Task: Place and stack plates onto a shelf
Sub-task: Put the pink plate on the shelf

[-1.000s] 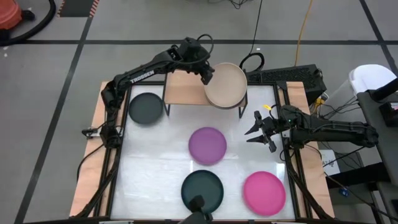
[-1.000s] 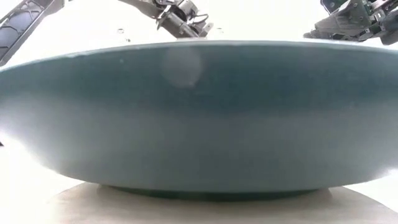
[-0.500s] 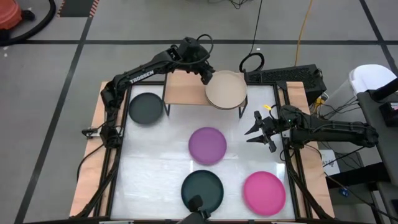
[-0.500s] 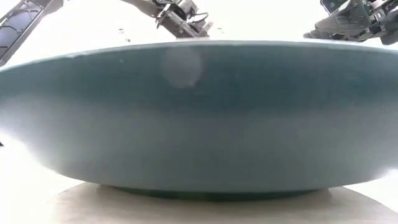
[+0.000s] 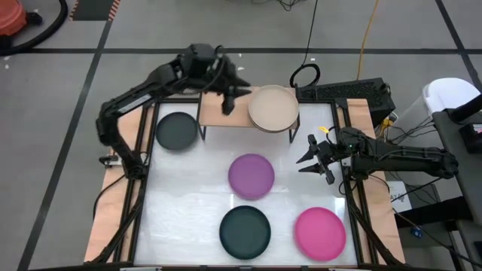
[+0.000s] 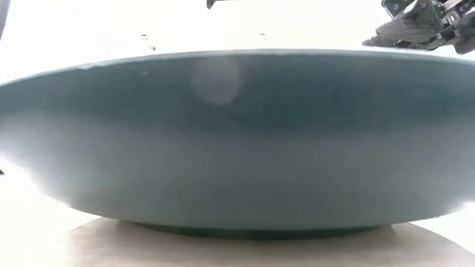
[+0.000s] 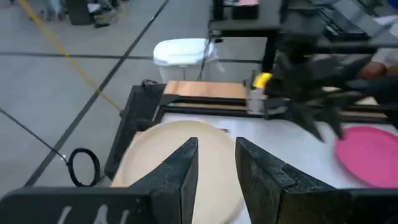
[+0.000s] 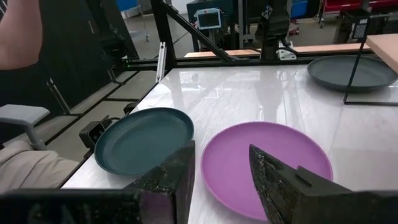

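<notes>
A beige plate [image 5: 273, 108] lies flat on the right end of the light-wood shelf [image 5: 220, 113] at the table's far edge. My left gripper [image 5: 229, 104] hovers open above the shelf's middle, just left of that plate and clear of it. In the left wrist view the beige plate [image 7: 163, 163] shows beyond the parted fingers [image 7: 216, 149]. On the white table lie a black plate [image 5: 176, 130], a purple plate [image 5: 251, 175], a dark teal plate [image 5: 245, 231] and a magenta plate [image 5: 320, 233]. My right gripper [image 5: 309, 159] waits open at the table's right side.
The dark teal plate [image 6: 237, 141] fills the low view and hides most of the table. The shelf's black leg [image 8: 354, 62] stands in front of the black plate [image 8: 348, 71]. A cable coil [image 5: 305, 75] lies behind the shelf. A person's sleeve [image 8: 22, 165] shows beyond the table's edge.
My left gripper has let go of the beige plate's rim, risen, and drawn back toward the table's left over the shelf. The plate, held tilted a second ago, has settled flat on the shelf's right end. My right arm kept still.
</notes>
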